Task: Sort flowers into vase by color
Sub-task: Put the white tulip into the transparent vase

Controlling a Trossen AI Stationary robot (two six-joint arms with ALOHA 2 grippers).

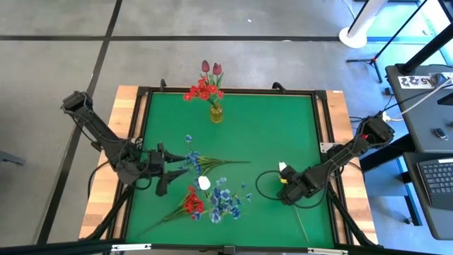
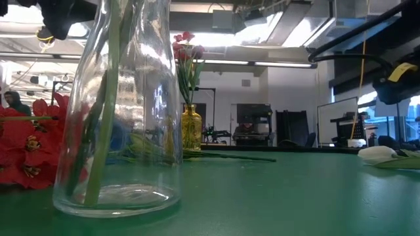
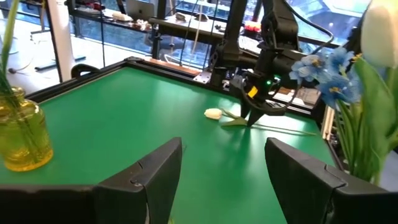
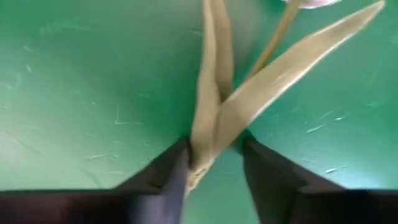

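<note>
A white tulip lies on the green mat, its bud (image 1: pixel 283 168) (image 3: pixel 213 114) toward the far side. My right gripper (image 1: pixel 286 185) (image 4: pixel 214 168) stands over its leaves, closing on them. My left gripper (image 1: pixel 164 177) (image 3: pixel 224 180) hovers open at the mat's left, touching nothing. A yellow vase (image 1: pixel 216 113) at the far edge holds red clusters and dark pink buds. A clear glass vase (image 2: pixel 118 131) near the front holds blue sprays (image 3: pixel 326 71) and a white tulip (image 3: pixel 379 31). Red flowers (image 1: pixel 193 202) and a blue spray (image 1: pixel 192 159) lie on the mat. My right gripper is closing on the white tulip where its long leaves join the stem (image 4: pixel 208 140), between the two fingers (image 4: pixel 168 177). The fingers come from above, pointing down, across the stem. The tulip lies flat on the mat, with its stem (image 1: pixel 303 225) trailing toward the near edge.
A raised dark frame (image 1: pixel 230 91) borders the mat. A black cable loop (image 1: pixel 265 180) lies next to my right gripper. Open green mat spreads between the yellow vase and the flower pile. Desks and stands fill the room beyond the table.
</note>
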